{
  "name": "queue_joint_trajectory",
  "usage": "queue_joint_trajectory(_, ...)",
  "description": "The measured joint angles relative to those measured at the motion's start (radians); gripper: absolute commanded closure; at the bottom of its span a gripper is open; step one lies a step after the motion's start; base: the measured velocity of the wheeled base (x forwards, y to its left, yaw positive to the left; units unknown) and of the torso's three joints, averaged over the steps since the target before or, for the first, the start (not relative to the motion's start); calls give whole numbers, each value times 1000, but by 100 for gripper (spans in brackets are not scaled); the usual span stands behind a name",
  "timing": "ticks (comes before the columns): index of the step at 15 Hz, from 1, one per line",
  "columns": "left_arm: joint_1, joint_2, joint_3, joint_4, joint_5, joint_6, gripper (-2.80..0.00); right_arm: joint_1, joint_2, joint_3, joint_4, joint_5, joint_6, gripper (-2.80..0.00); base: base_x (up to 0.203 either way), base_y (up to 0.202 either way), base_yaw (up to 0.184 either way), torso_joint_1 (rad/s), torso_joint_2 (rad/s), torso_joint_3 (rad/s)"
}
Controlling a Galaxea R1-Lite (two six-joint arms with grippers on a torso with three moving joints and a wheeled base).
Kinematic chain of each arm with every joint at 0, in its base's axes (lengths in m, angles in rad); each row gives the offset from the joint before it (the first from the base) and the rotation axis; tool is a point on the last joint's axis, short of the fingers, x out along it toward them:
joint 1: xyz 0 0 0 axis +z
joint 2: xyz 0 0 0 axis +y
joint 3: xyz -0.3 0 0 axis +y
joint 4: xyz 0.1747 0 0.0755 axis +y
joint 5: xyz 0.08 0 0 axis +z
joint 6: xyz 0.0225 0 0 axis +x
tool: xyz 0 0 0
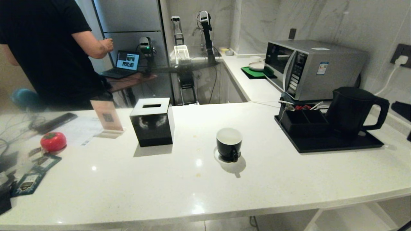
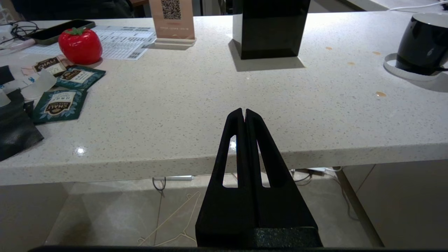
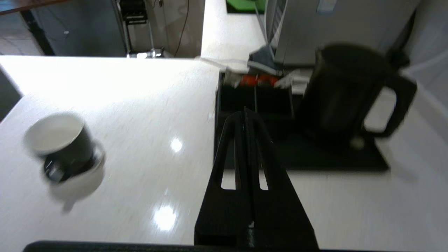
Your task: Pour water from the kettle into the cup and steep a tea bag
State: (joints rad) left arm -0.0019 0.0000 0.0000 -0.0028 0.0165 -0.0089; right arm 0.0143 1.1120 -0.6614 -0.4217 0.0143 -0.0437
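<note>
L gripper [image 2: 245, 112] fingers pressed together, low center of its wrist view, off the counter [image 1: 199, 189] edge; R gripper [image 3: 245, 112] likewise together, empty, above counter. Cup [image 1: 229, 144] center frame on white saucer. Kettle [image 1: 353, 109] mid-right on black tray [image 1: 334, 146], w/ organizer box [image 1: 303, 120] beside it. Person [image 1: 48, 48] upper left.

Shiny black cup [image 1: 228, 143], white inside. Dull black plastic kettle [image 1: 351, 109]. Smooth speckled stone counter [image 1: 192, 179]. Shiny metal microwave [image 1: 313, 67]. Shiny red plastic tomato [image 2: 80, 41]. Paper packets [image 2: 61, 104].
</note>
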Motion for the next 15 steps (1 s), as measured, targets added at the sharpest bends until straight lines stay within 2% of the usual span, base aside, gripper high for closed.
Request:
queue_joint_trajectory(5,1,0,0,0,0,0,0,-1,318,-217,-89,-1,-100,0,0,0,0,0,0,0)
queue_joint_trajectory(10,0,0,0,0,0,0,0,-2,541,-399,-92,-7,-111,0,0,0,0,0,0,0)
queue_joint_trajectory(15,0,0,0,0,0,0,0,-3,646,-464,-90,-7,-112,0,0,0,0,0,0,0)
